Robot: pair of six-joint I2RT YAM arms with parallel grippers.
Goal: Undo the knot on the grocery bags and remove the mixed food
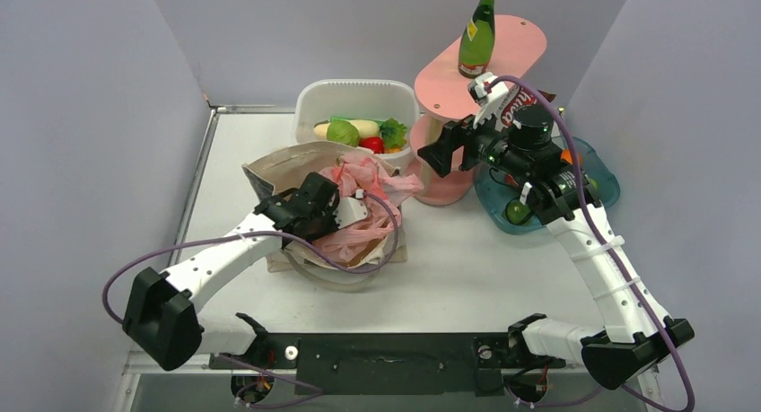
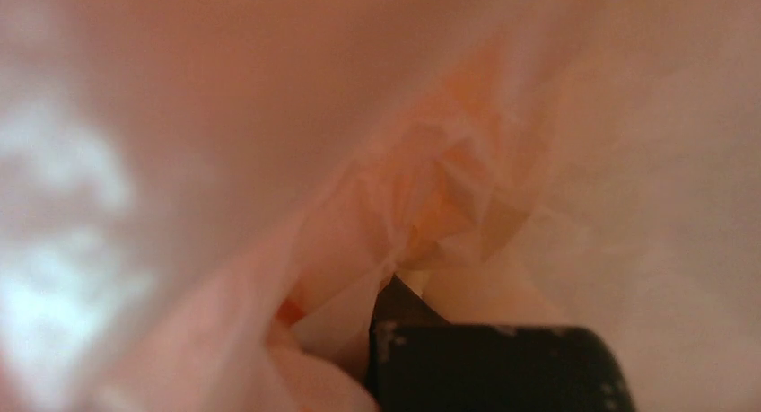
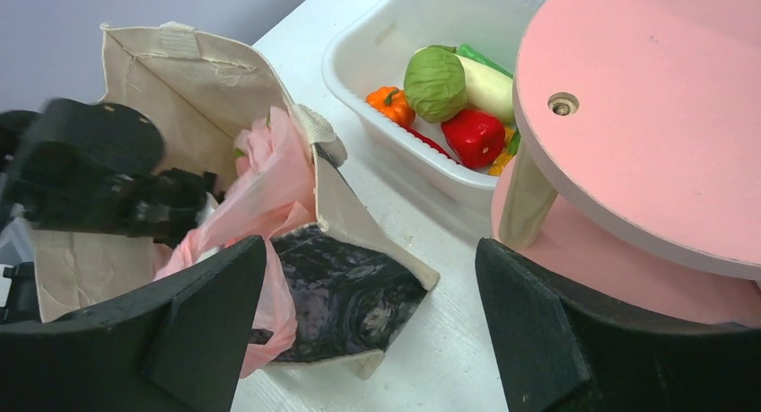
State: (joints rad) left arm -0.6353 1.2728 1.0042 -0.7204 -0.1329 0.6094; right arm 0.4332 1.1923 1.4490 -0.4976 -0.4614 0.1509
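Pinches pink bag [image 1: 370, 174] in fully closed left tool [image 1: 359, 203] inside canvas tote [image 1: 274, 170] toward the surface's [image 1: 467, 259] left edge; holds right tool [image 1: 438, 150] wide, empty, beside pink stand [image 1: 519, 42]; finds both bags leftward of it.

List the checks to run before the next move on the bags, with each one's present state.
1. The left gripper is shut on the pink bag: ok.
2. The right gripper is open and empty: ok.
3. The pink bag's knot is undone: cannot tell, the plastic is bunched.
4. Food remains inside the pink bag: cannot tell.
5. The canvas tote is open at the top: ok.
6. The green bottle is upright on the pink stand: ok.
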